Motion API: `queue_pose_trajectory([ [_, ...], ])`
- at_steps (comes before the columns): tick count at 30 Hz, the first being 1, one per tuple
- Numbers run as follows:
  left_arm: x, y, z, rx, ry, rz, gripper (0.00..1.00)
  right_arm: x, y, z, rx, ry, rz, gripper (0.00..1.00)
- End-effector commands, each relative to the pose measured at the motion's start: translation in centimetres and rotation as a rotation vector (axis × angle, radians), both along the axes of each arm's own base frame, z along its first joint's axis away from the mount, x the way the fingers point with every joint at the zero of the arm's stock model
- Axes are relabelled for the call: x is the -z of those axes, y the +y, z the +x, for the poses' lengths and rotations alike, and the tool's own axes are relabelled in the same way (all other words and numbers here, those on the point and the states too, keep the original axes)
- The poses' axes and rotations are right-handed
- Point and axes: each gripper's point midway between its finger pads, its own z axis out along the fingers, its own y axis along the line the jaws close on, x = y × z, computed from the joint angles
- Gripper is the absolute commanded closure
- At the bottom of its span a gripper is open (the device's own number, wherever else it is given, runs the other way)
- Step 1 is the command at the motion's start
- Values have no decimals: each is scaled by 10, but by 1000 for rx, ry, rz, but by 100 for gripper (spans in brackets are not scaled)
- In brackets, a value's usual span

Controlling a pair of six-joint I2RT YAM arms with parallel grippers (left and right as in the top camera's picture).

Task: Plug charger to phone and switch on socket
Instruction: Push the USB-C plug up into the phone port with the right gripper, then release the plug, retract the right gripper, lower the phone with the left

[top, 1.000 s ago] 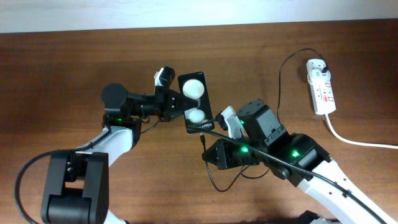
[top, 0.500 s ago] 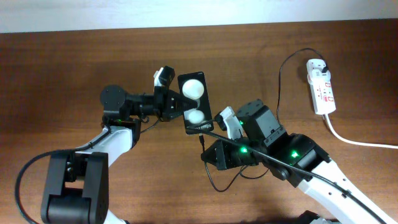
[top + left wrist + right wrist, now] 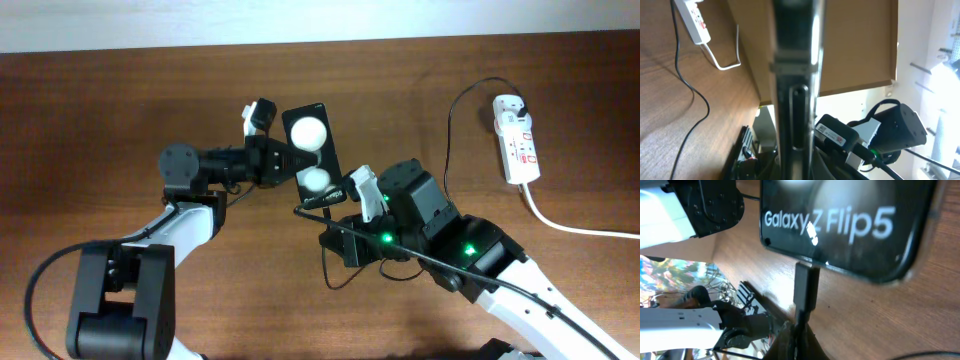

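My left gripper (image 3: 277, 162) is shut on the black phone (image 3: 310, 156) and holds it tilted above the table, its two white spots facing up. In the left wrist view the phone (image 3: 793, 75) is seen edge-on. My right gripper (image 3: 333, 236) is shut on the charger's connector (image 3: 318, 203), just below the phone's lower end. In the right wrist view the connector (image 3: 805, 287) meets the bottom edge of the phone (image 3: 840, 225), which reads "Galaxy Z Flip5"; I cannot tell if it is seated. The thin black cable (image 3: 450, 125) runs to a plug (image 3: 523, 104) in the white socket strip (image 3: 518, 140).
The strip's thick white cord (image 3: 570, 226) runs off to the right edge. Slack charger cable (image 3: 335, 280) loops on the wooden table (image 3: 120, 100) under my right arm. The strip (image 3: 692, 20) and cable also show in the left wrist view.
My left gripper has shifted the phone slightly up and left. My right gripper has moved slightly toward the top of the overhead view, bringing the connector tip to the phone's lower end.
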Motion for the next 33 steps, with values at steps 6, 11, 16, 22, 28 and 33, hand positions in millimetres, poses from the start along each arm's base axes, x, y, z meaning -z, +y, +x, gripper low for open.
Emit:
queue_pose_trajectory([
  [6, 8, -11, -33, 159, -50, 47, 100, -4, -10, 20, 32, -123, -66, 82],
  [11, 8, -11, -32, 157, -50, 47, 100, -3, -12, 20, 6, -153, -89, 70],
  [16, 8, -11, -33, 158, -50, 47, 100, 0, -12, 14, -8, -129, -91, 96],
  [22, 8, -11, -33, 159, -54, 47, 100, -17, -4, 24, -1, -198, -41, 96],
  [28, 6, -11, -33, 151, -262, 23, 100, -18, -21, 3, -44, -188, -97, 38],
  [33, -12, -13, 1, -70, -329, -57, 100, -88, -93, -39, 65, -404, -179, 22],
])
